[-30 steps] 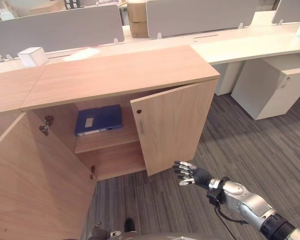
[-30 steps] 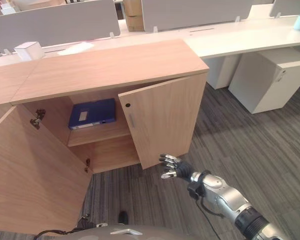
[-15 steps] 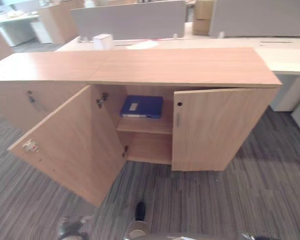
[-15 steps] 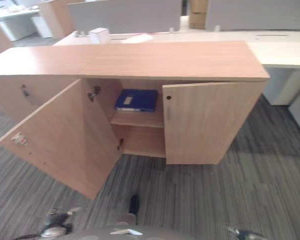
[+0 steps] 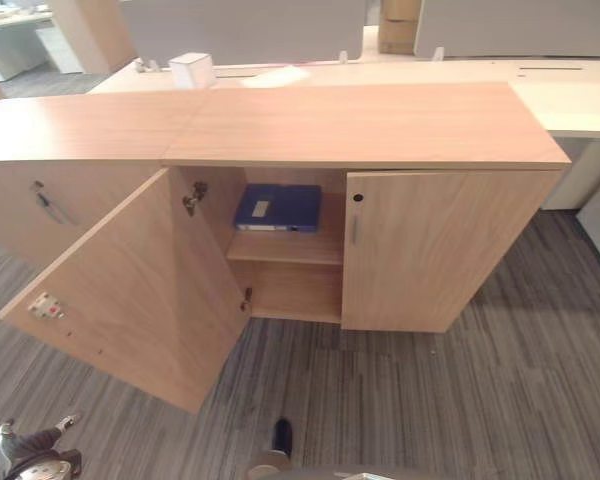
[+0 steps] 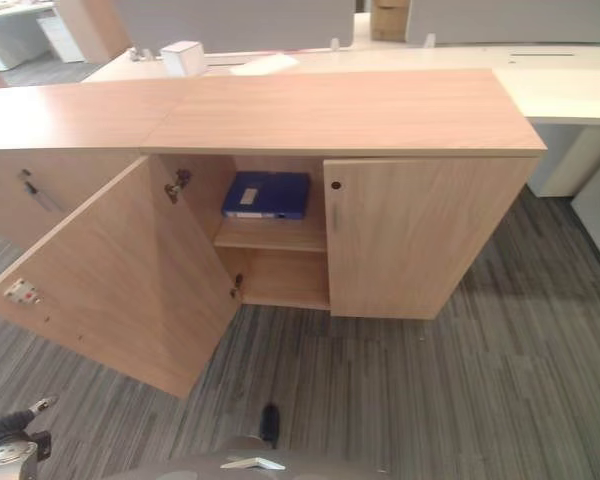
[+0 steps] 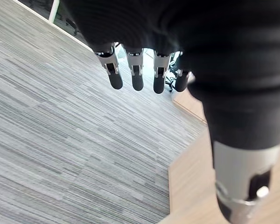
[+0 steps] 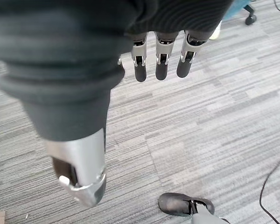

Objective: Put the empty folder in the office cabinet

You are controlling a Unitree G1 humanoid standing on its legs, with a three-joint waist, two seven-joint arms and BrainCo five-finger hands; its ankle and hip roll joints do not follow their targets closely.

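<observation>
Against the frame a second ago the whole view has swung, so the camera has moved, not the furniture; the right door [image 5: 432, 250], then ajar with the right hand raised before it, now stands shut, or very nearly so, and that hand has dropped out of the head views. Against the frame half a second ago little differs: the view sits slightly otherwise and the left hand [image 5: 25, 455] shows more plainly at the lower left corner. Count, now: two cabinets [image 5: 370, 125] of light wood, side by side; two doors on the open one, the left door [image 5: 130, 300] swung wide open; one blue folder [image 5: 277, 207], lying flat on the upper shelf [image 5: 285, 247] inside, free of both hands; one lower compartment beneath that shelf. Behind the cabinets, one white box [image 5: 192, 70] and one sheet of paper [image 5: 275, 76] on a desk [image 5: 580, 95]. One striped grey carpet [image 5: 460, 400]. Two hands: the left hand, in its wrist view, has relaxed, nearly straight fingers [image 7: 136, 77] over the carpet beside a wood edge, and it holds nothing; the right hand [image 8: 74, 74] likewise hangs with loose fingers [image 8: 161, 65] over the carpet, holding nothing.
</observation>
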